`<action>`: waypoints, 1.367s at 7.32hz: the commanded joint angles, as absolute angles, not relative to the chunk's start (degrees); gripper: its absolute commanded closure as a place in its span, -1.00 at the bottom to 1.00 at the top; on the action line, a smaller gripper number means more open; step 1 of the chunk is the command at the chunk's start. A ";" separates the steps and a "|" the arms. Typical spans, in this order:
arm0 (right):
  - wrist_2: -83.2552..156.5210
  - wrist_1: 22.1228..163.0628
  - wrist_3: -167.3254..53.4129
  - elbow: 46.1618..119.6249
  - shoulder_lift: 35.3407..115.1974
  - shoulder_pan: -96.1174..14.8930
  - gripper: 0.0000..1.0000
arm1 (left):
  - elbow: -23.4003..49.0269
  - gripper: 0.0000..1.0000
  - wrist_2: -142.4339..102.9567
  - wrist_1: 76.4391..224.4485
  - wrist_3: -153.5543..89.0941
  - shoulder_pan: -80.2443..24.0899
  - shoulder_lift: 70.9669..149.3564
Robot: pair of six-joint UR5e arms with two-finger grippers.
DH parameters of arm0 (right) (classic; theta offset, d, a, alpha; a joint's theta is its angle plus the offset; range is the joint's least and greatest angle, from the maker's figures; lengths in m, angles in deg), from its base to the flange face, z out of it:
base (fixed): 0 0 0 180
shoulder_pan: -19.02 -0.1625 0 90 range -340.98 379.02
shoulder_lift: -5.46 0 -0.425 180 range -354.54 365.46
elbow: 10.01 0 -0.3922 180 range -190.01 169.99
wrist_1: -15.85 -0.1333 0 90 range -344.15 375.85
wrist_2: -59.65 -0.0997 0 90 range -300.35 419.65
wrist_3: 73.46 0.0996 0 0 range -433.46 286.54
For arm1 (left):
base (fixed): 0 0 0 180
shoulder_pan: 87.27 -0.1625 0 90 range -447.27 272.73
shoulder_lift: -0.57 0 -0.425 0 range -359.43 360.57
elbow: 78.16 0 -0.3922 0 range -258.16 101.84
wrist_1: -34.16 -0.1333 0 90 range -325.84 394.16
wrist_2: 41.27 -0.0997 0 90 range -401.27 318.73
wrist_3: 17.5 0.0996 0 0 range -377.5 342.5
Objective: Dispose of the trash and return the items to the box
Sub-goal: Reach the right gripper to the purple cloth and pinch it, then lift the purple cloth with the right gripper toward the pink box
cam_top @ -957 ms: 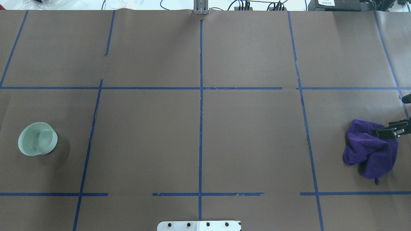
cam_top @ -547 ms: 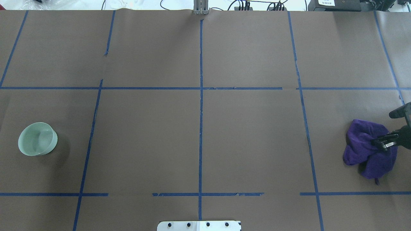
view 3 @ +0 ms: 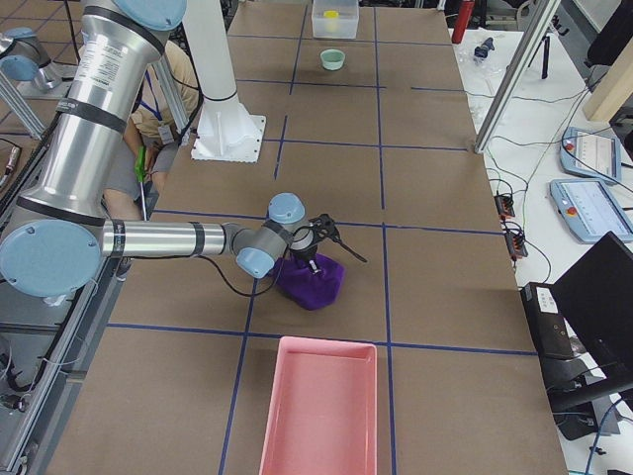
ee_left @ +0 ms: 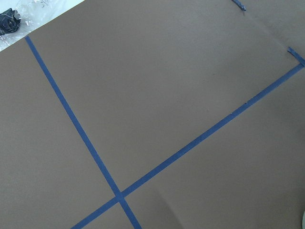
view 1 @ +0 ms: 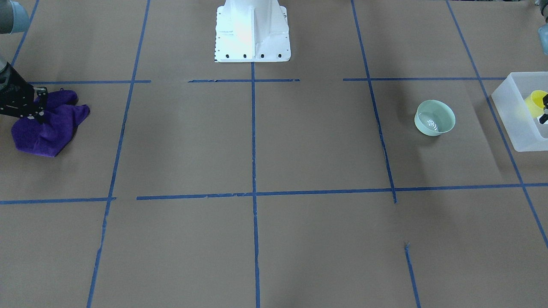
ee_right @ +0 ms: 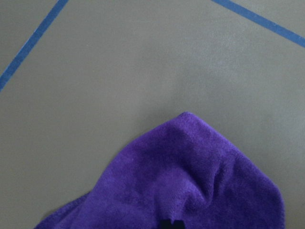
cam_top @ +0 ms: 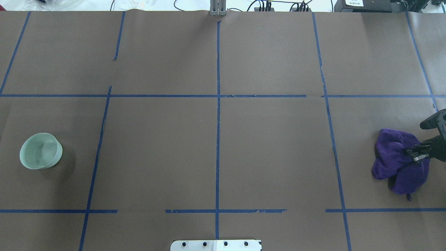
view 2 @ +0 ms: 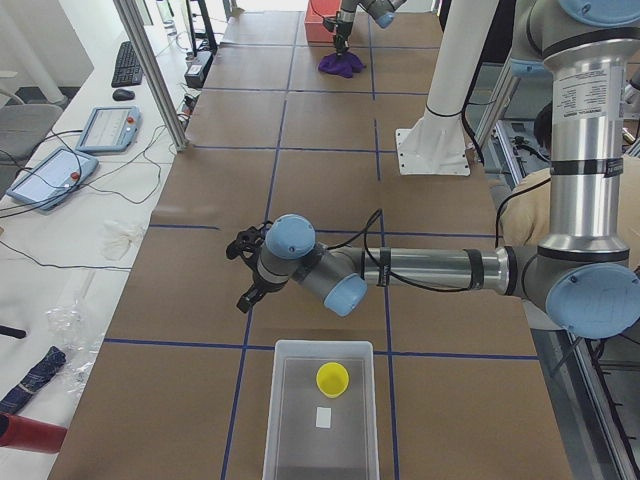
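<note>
The yellow cup (view 1: 535, 102) stands inside the frosted box (view 1: 513, 124) at the table's left end, and it also shows in the exterior left view (view 2: 333, 379). The mint-green bowl (cam_top: 41, 151) sits upright on the table beside the box (view 1: 434, 117). My left gripper (view 2: 243, 272) hovers over the table just past the box; it is open. My right gripper (cam_top: 413, 155) is pressed down into a crumpled purple cloth (cam_top: 393, 164) at the table's right end, shut on a fold of it. The cloth still lies on the table.
A pink tray (view 3: 282, 396) lies on the table just beyond the cloth, at the right end. The white robot base (view 1: 252, 30) stands at the near middle edge. Blue tape lines divide the brown table cover.
My right gripper has come down from just above the cloth into its upper part and tilted more downward. The cloth and the bowl have stayed in place.
</note>
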State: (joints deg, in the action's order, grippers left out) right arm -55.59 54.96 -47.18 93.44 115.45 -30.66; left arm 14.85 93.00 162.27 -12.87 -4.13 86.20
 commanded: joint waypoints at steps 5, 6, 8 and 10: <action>-68.23 113.30 -112.64 103.98 102.80 -76.62 1.00 | 24.06 -1.00 78.39 159.05 -34.66 -16.39 88.46; -68.23 120.54 -122.05 101.54 98.93 -83.65 1.00 | 23.80 -1.00 77.22 162.71 -37.86 -18.43 87.50; -66.66 121.32 -135.28 90.33 96.34 -91.44 1.00 | 21.35 -1.00 76.94 177.36 -49.34 -24.14 80.58; -67.17 111.36 -132.12 78.54 96.95 -91.55 0.46 | 21.16 -1.00 76.77 179.89 -51.43 -25.75 79.49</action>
